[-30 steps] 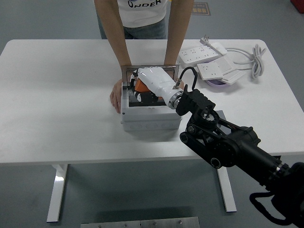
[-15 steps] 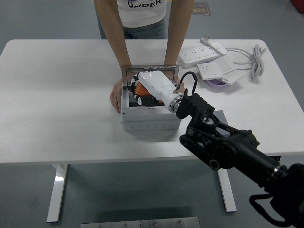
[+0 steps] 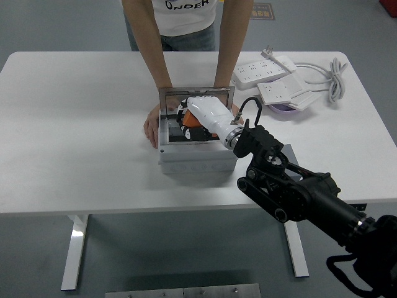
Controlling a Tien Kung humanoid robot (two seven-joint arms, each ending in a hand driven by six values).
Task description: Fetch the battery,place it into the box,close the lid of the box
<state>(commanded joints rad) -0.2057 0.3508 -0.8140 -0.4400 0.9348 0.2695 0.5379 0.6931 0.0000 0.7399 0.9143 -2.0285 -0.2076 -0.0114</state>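
A grey box (image 3: 195,158) stands in the middle of the white table (image 3: 74,124). Its clear, metal-framed lid (image 3: 195,90) is raised at the back. An orange and black battery (image 3: 185,118) is being lowered into the box. My right hand (image 3: 208,113), white, reaches in over the box from the right and grips the battery, just in front of the lid. It covers part of the battery. A person at the far side holds the box, with one hand (image 3: 151,127) on its left side and the other arm (image 3: 224,62) behind the lid.
Two white power strips (image 3: 263,68) (image 3: 279,92) with a coiled cable (image 3: 335,77) lie at the back right. A purple dish (image 3: 282,108) shows under one of them. My black right arm (image 3: 291,186) hangs over the table's near right edge.
My right hand has drawn slightly right and back toward me over the box. The lid's frame looks about the same. The person's hands have stayed put.
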